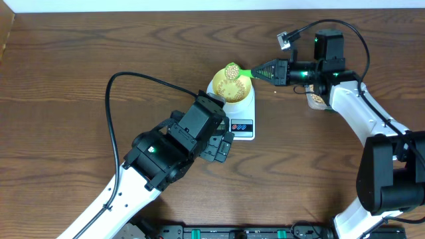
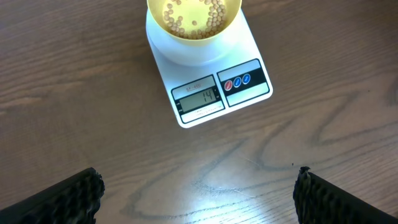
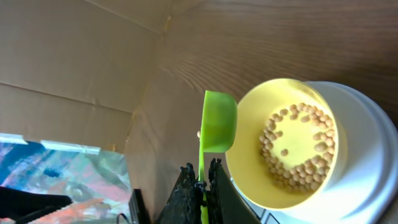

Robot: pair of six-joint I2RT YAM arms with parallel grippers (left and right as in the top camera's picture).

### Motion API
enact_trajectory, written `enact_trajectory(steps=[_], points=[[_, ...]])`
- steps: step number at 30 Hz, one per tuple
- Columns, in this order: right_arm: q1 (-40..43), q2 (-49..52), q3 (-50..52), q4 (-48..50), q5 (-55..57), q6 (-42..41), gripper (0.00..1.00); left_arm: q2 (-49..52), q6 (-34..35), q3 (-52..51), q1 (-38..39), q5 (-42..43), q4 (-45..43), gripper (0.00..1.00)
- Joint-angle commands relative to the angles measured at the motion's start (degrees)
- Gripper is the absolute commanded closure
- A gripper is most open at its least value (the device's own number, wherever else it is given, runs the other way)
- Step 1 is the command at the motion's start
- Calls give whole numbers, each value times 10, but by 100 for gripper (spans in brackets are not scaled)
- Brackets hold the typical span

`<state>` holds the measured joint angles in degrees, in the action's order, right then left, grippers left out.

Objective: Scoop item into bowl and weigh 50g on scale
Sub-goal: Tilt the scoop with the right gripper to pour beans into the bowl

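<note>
The white scale (image 1: 243,125) stands mid-table with the pale yellow bowl (image 1: 240,89) on its platform. Tan beans (image 3: 301,146) lie in a ring in the bowl's bottom. My right gripper (image 1: 260,72) is shut on the handle of a green scoop (image 3: 217,127), whose head (image 1: 232,69) hangs over the bowl's far rim with beans in it. In the right wrist view my right gripper (image 3: 202,177) pinches the thin handle beside the bowl (image 3: 249,168). My left gripper (image 2: 199,199) is wide open and empty, in front of the scale (image 2: 205,93), whose display shows digits starting with 14.
A clear tub of beans lies partly hidden under the right arm. A stray bean (image 1: 275,93) sits on the table right of the scale. A small cabled device (image 1: 285,40) is at the back right. My left arm (image 1: 159,153) crosses the front left.
</note>
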<state>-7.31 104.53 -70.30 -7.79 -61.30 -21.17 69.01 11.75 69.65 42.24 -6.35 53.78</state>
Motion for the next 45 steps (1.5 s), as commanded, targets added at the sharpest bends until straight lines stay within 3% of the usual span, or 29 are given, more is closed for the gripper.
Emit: enact_trajectory(steps=[1, 13, 24, 45], points=[[-3, 0, -2, -20, 24, 50, 98, 1, -7, 7, -2, -6, 2, 0], [-49, -1, -97, -204, 169, 200, 99, 1, -8, 7, -2, -6, 2, 0], [-58, -1, -118, -223, 233, 217, 99, 1, -8, 7, -2, -6, 2, 0], [-140, -1, -190, -310, 420, 336, 99, 1, -7, 7, -2, -6, 2, 0]])
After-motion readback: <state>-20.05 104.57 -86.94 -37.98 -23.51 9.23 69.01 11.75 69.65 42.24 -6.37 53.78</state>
